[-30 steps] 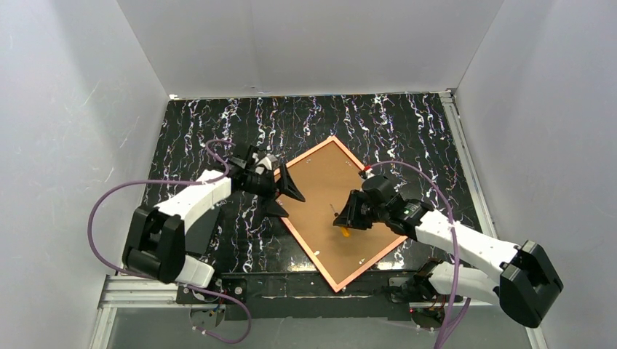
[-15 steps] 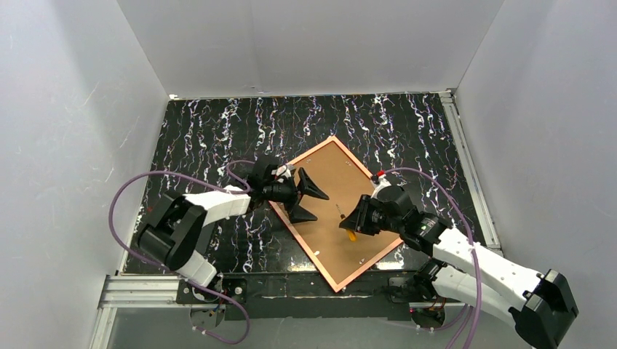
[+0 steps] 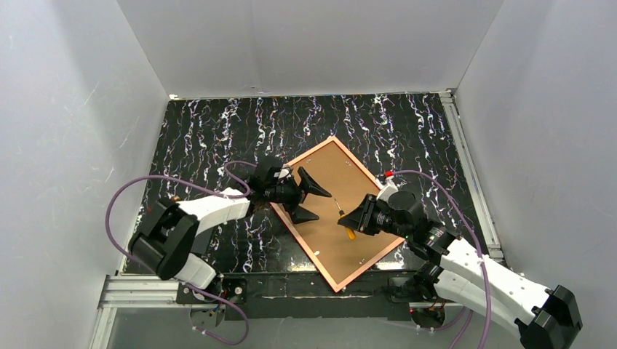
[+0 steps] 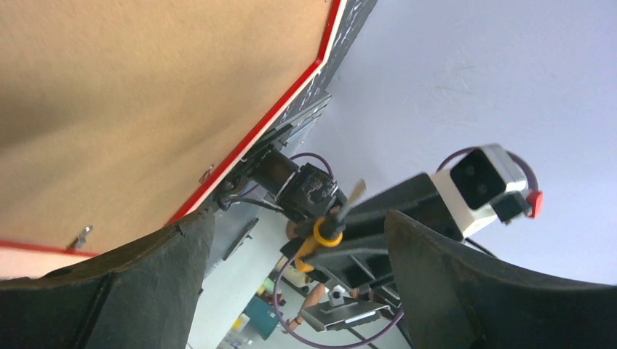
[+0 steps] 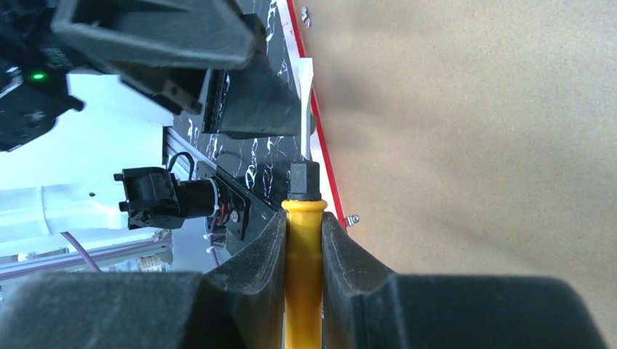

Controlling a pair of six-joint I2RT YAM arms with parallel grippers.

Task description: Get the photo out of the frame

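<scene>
The frame [image 3: 311, 254] lies face down on the black marbled table, its thin rim orange-pink around the photo's brown board back [image 3: 335, 178]. The photo's printed side is hidden. My left gripper [image 3: 324, 206] is open and empty, low over the frame's left edge, with both fingers over the board. My right gripper [image 3: 351, 220] is shut on a yellow-handled screwdriver [image 3: 351, 233] above the middle of the board. In the right wrist view the fingers [image 5: 262, 269] clamp the handle [image 5: 303, 276], and the flat blade points at the red rim [image 5: 324, 160]. The left wrist view shows the rim [image 4: 276, 102] and the screwdriver [image 4: 325, 233].
Small metal tabs [image 5: 353, 218] sit along the inside of the rim on the board. White walls enclose the table [image 3: 211, 145] on three sides. An aluminium rail [image 3: 145, 291] runs along the near edge by the arm bases.
My left gripper has moved right, from beside the frame's left corner to over its left edge. My right arm has shifted slightly right, still holding the screwdriver over the board.
</scene>
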